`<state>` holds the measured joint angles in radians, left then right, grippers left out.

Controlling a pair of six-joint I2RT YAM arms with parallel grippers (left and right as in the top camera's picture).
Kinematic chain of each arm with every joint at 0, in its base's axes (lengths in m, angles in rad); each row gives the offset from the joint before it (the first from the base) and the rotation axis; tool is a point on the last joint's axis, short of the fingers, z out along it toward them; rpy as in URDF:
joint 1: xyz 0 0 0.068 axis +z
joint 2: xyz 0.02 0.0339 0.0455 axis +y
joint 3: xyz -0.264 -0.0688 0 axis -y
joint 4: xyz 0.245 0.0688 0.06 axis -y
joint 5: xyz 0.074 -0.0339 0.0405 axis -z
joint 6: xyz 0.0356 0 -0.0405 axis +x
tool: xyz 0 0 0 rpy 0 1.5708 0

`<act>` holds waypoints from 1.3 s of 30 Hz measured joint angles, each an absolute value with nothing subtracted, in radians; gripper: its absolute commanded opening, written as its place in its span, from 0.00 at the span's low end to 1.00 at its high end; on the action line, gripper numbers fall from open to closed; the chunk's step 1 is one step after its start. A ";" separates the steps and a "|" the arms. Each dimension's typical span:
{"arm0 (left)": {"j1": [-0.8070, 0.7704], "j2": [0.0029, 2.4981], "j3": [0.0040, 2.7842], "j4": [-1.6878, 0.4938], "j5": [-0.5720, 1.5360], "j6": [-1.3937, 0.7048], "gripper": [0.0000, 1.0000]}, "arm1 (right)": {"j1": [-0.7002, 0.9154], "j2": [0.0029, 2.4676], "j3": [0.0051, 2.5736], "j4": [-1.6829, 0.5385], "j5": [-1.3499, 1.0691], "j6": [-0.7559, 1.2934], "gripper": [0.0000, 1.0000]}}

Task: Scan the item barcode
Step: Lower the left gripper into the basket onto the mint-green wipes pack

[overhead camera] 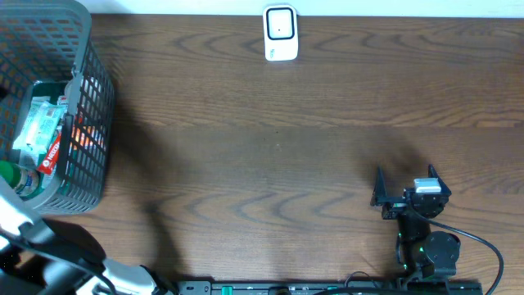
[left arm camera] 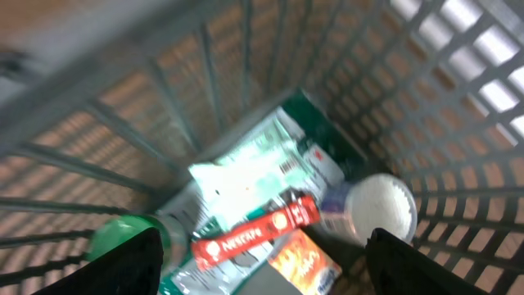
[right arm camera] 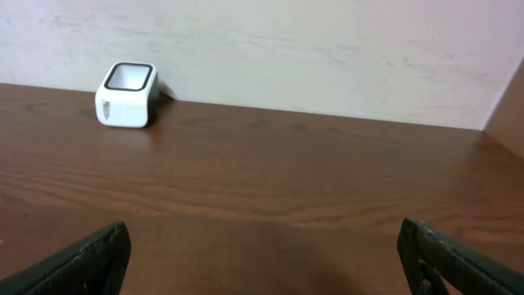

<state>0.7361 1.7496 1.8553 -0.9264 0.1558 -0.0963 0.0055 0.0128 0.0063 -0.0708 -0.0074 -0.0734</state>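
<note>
White-and-green packet (left arm camera: pixel 246 176), a barcode printed near its upper edge, lies in a heap at the bottom of the grey basket (left arm camera: pixel 458 98), directly under my left pincer (left arm camera: pixel 266 258), whose two dark fingers (left arm camera: pixel 135 262) are spread wide and released, with nothing between them. Just beside the packet, toward my fingers, a red Nescafé stick (left arm camera: pixel 254 238) rests slantwise across the pile, touching an orange-printed sachet (left arm camera: pixel 303 262) below it. A green bottle (left arm camera: pixel 123 238) sits to one side near my left-hand finger, and a white round lid (left arm camera: pixel 381 209) to the other, close to the basket wall. This wrist view is blurred, so I cannot read the finer print. From overhead, the basket (overhead camera: pixel 82 49) stands at the table's far left edge, the packet (overhead camera: pixel 37 127), the red stick (overhead camera: pixel 51 152) and the bottle (overhead camera: pixel 10 174) visible through its mesh. Well apart, near the front right of the brown wooden table (overhead camera: pixel 262 139), my right pincer (overhead camera: pixel 405 170) hangs with its fingers parted to the full, empty, pointing toward the back wall. Its own camera shows both fingertips low in the corners of the view, the pincer (right arm camera: pixel 266 254) gaping over bare wood. The white barcode scanner (overhead camera: pixel 279 33) stands upright at the table's far edge, against the wall, its window (right arm camera: pixel 129 76) facing up, away to the left of my right pincer.
</note>
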 measured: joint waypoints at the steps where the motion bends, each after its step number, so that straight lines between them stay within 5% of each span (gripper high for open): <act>1: 0.735 1.770 1.855 -0.931 0.171 -0.096 0.79 | 0.006 0.013 0.006 -0.071 -0.007 -0.073 0.99; 31: 0.723 2.219 1.855 -0.872 0.154 0.235 0.80 | 0.006 0.013 0.006 -0.071 -0.007 -0.073 0.99; 39: 0.724 2.219 1.853 -0.888 0.199 0.225 0.49 | 0.006 0.013 0.006 -0.071 -0.007 -0.073 0.99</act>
<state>0.7238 2.2192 1.8530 -0.8875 0.1986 0.2249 0.0055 0.0128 0.0063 -0.0708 -0.0074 -0.0731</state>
